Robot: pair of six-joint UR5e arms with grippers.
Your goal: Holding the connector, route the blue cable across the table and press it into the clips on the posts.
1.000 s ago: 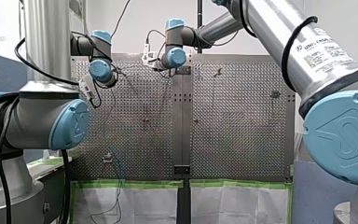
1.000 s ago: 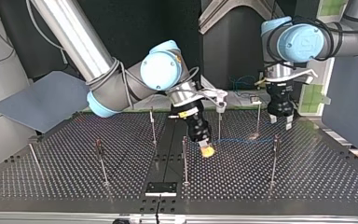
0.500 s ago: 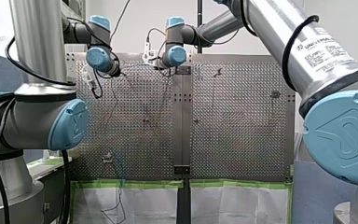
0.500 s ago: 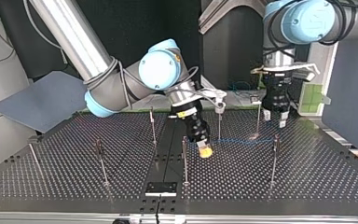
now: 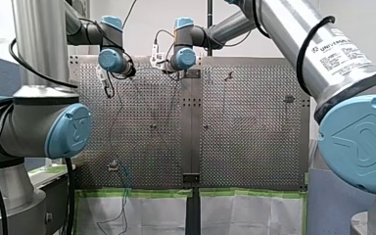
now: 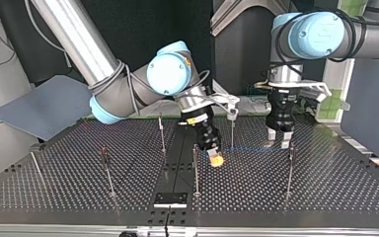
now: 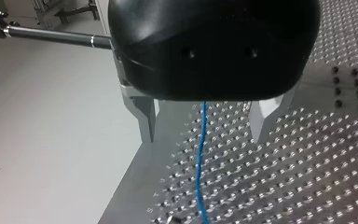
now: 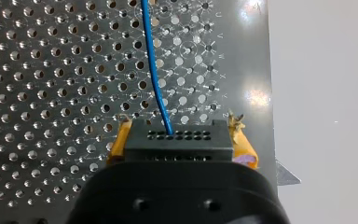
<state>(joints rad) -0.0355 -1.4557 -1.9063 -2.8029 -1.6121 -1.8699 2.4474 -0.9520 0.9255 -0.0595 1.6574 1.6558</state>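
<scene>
My right claw [image 6: 216, 159] was clamped on the black connector [image 8: 176, 142], its yellow pads [image 8: 241, 140] pressed against the two ends of the block. It hung tilted just above the perforated counter [image 6: 325, 192], near the middle of the top view. From the connector's face the blue cable [image 6: 249, 148] ran low over the holes toward that view's right. It passed the foot of a thin post [image 6: 232, 133] (whether it touched that post I could not tell) and reached my left claw [image 6: 280, 139]. That claw pointed straight down with its metal fingers [image 7: 143, 116] apart, one on each side of the cable, which in the left wrist view ran between them and touched neither. Its tips stood close over the counter, near a second post [image 6: 290, 168] at the right of the top view. A third post [image 6: 196, 170] stood just beside my right claw, on its near left side in that view. In the front view both arms reached to the counter's far end, my left arm to the left of my right.
</scene>
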